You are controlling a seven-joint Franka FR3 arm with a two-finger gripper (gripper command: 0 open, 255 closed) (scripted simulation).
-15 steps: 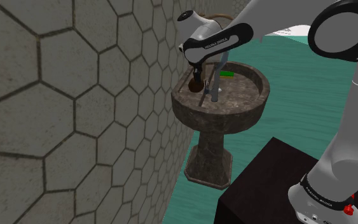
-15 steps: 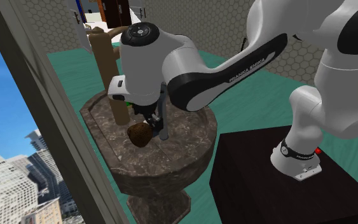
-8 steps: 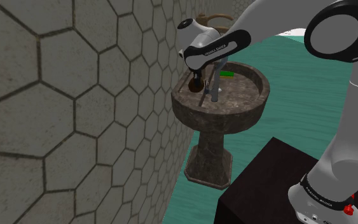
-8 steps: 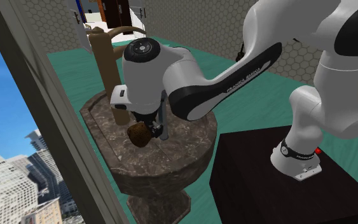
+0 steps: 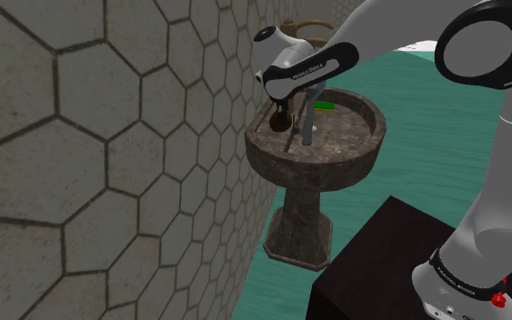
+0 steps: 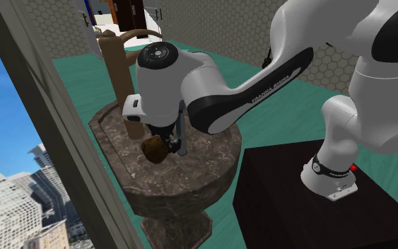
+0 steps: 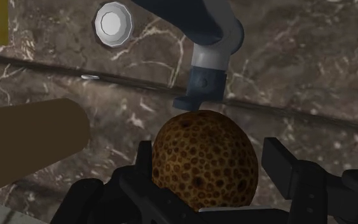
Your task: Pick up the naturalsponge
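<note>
we read "FRANKA EMIKA" in pale capitals along the forearm's dark band in the second exterior view, we see the same line of lettering on that forearm in the shoulder view, too small to spell out, we find pale lettering on the dark base ring (image 6: 331,170), unreadable

- Against 1.0 s ago, the tool (image 6: 169,145) sits lower, closer down over the brown sponge (image 6: 155,149).
- Second exterior view: the wrist housing (image 6: 163,78) has dropped and shifted slightly toward that view's right.
- Shoulder view: the wrist link (image 5: 305,64) has moved down and left, and renders darker.
- All of this motion was complete by 0.5 s ago.
</note>
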